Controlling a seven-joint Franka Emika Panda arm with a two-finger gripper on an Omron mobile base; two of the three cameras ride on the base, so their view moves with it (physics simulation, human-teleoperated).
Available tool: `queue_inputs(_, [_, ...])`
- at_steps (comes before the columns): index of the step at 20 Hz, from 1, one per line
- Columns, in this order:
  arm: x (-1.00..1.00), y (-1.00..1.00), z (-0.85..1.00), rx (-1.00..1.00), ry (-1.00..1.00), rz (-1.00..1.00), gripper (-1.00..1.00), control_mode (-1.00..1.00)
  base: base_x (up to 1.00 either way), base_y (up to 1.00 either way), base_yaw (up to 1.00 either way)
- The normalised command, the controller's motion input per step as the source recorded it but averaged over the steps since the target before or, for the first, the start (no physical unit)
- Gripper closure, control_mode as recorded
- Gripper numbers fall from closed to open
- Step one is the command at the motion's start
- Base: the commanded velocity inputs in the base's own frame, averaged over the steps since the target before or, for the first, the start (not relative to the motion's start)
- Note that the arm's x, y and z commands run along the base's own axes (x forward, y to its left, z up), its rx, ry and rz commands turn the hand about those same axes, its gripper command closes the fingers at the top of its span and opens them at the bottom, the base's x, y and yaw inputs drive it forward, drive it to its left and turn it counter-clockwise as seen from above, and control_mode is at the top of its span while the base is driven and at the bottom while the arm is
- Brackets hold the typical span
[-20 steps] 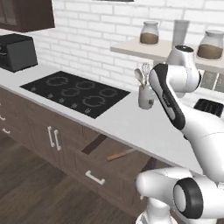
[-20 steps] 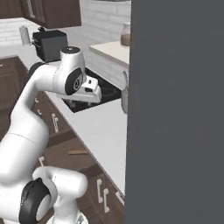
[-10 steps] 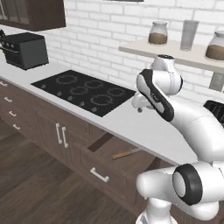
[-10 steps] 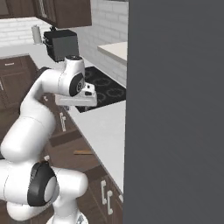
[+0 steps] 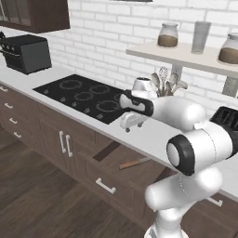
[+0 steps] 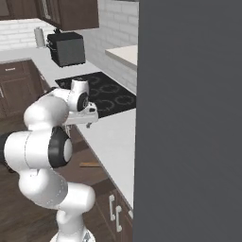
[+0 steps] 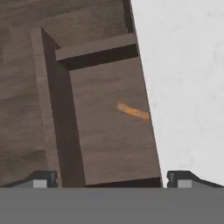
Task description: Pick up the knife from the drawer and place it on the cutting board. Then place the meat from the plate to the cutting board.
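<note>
the gripper [image 7: 107, 178] hung spread wide and empty above the open drawer [image 7: 113, 131]. the knife [image 7: 132, 112] lay inside, handle showing at 1 o'clock of the drawer floor, blade under the counter [image 7: 183, 87]. best shift clear of the counter edge and turn first, then descend, jaws straddling the handle.

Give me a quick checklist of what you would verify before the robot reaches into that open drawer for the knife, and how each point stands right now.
1. Drawer pulled open: ok.
2. Knife in sight: partly; its wooden handle shows in the drawer, the blade is hidden under the counter edge.
3. Hand open and empty: ok, fingertips stand wide apart.
4. Hand above the drawer: ok, its camera looks down into it.
5. Blade free to slide out: cannot tell.
6. Cutting board ready: cannot tell.
</note>
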Motion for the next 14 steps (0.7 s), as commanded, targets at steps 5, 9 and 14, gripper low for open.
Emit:
queue_inputs(5, [0.01, 0.41, -1.00, -0.05, -0.12, 0.17, -1.00, -1.00, 0.00, 0.00, 0.00])
queue_inputs(9, [-0.29, 0.38, -0.92, -0.10, -0.11, 0.10, -1.00, -1.00, 0.00, 0.00, 0.00])
queue_inputs(14, [-0.03, 0.08, -0.75, -0.04, -0.02, 0.01, -1.00, -1.00, 0.00, 0.00, 0.00])
